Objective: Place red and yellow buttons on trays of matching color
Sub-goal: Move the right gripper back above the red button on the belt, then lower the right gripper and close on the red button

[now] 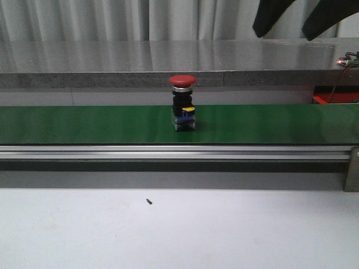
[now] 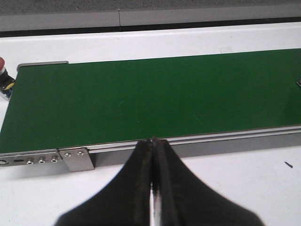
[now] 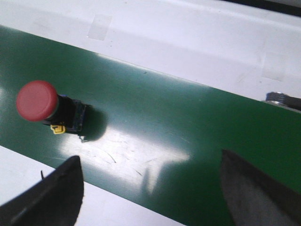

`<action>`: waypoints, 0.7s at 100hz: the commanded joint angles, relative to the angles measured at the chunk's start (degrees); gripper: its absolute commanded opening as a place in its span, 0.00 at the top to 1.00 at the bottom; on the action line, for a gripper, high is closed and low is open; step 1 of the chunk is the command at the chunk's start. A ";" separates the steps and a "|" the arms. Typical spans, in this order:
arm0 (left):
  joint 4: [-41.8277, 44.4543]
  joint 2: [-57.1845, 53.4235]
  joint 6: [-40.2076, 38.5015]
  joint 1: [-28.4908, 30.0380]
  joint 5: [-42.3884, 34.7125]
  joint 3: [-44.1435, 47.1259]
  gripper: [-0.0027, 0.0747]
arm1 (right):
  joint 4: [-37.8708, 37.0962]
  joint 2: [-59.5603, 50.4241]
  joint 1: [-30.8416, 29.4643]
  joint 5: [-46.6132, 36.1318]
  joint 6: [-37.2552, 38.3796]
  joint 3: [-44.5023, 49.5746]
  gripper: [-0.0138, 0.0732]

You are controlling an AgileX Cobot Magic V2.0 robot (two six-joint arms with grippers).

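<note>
**Q:** Where is the button?

**A:** In the front view, a red button (image 1: 183,102) stands upright on the green belt (image 1: 84,124), close to the centre of the picture, a touch toward 12 o'clock. It has a wide red mushroom cap, a black body and a small yellow tab near the base. The belt runs flat from 9 o'clock to 3 o'clock, with a silver rail (image 1: 168,152) along its near edge and a white table (image 1: 179,230) at 6 o'clock.

**Q:** What are your claws doing?

**A:** My right claw (image 1: 294,22) hangs high at 1 o'clock in the front view, well apart from the button, its two dark fingers spread wide with nothing between them. My right wrist camera looks down on the belt (image 3: 178,122); the button (image 3: 47,107) sits at 9 o'clock there, outside the gap between the fingers (image 3: 51,197). My left claw (image 2: 154,141) is pressed together, the tips meeting and holding nothing, above the near rail of the belt (image 2: 150,94).

**Q:** Anything else?

**A:** A second red-capped button (image 2: 3,77) peeks in at 9 o'clock of the left wrist view, beside the belt's end, mostly cut off.
</note>
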 commanded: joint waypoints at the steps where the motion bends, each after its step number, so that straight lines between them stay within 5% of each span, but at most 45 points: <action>1: -1.68 -0.25 0.00 -0.55 -3.20 -1.56 0.99 | -0.18 0.61 1.08 -1.17 0.81 -4.36 0.15; 70: -1.68 -0.25 0.00 -0.55 -3.20 -1.56 0.99 | 3.34 18.26 5.83 9.19 1.12 -19.48 0.15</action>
